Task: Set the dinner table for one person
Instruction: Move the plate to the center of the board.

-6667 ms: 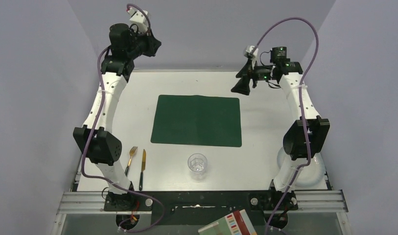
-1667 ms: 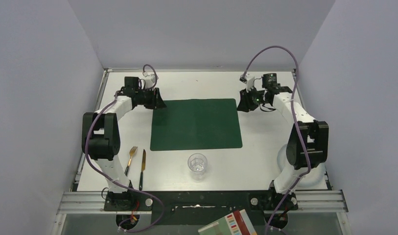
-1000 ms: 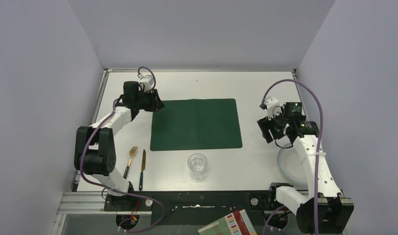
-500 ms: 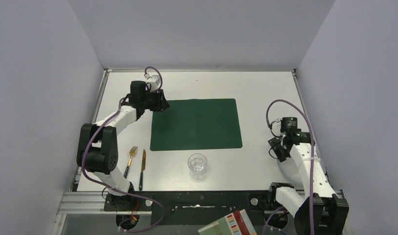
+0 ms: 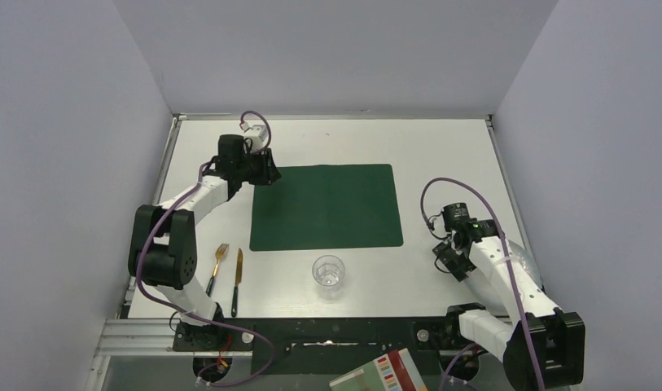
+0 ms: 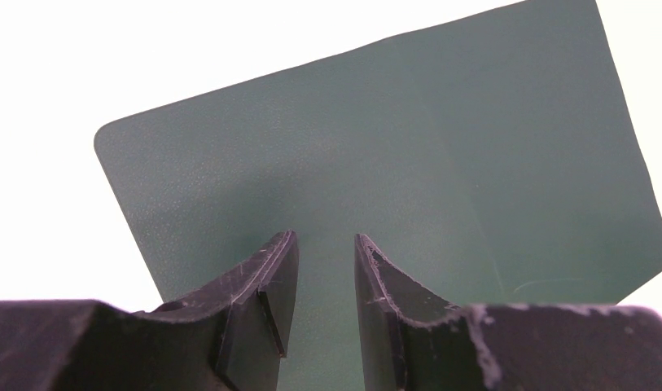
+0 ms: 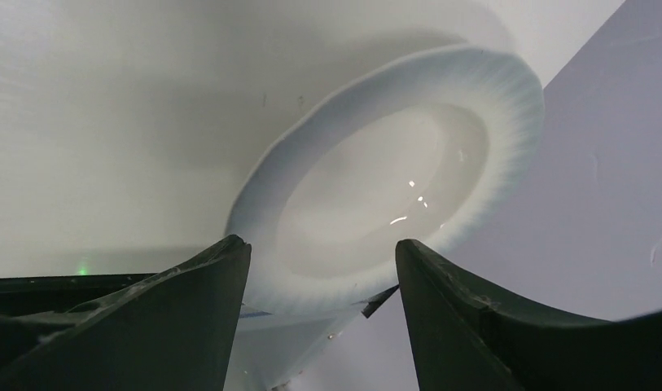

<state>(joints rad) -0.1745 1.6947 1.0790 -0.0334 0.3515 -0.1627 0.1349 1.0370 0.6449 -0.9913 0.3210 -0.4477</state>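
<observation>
**A:** Where to begin on the dinner table [image 5: 445,155], spread white from the arm bases out to the far wall?

**B:** Skip the knife [image 5: 237,281], fork [image 5: 217,262] and glass [image 5: 328,272] along the near edge. Go first for the plate [image 7: 392,171], lying near the right edge and partly hidden under the right arm.

**A:** And the right gripper [image 7: 321,244]?

**B:** Spread wide, closed on nothing. Seen in the wrist view framing the plate's near rim. Touching or not, hard to tell.

**A:** How to do it well?

**B:** Probably best to slip one finger under the rim and the other over it, then close firmly. Glazed, so likely slippery. Lift level, swing left clear of the glass, and set down in the middle of the placemat [image 5: 327,205].

**A:** Farther out, at the mat's far-left corner?

**B:** Left gripper [image 6: 326,238]. Parted by a narrow gap only, with nothing pinched, just over the green. Could press down there to steady the mat, or pull clear before setting the plate down.

**A:** Anything to read?

**B:** Only a booklet [image 5: 383,373] below the near rail, with coloured squares on its cover. Too small to make out. No brand or label spotted elsewhere.
</observation>
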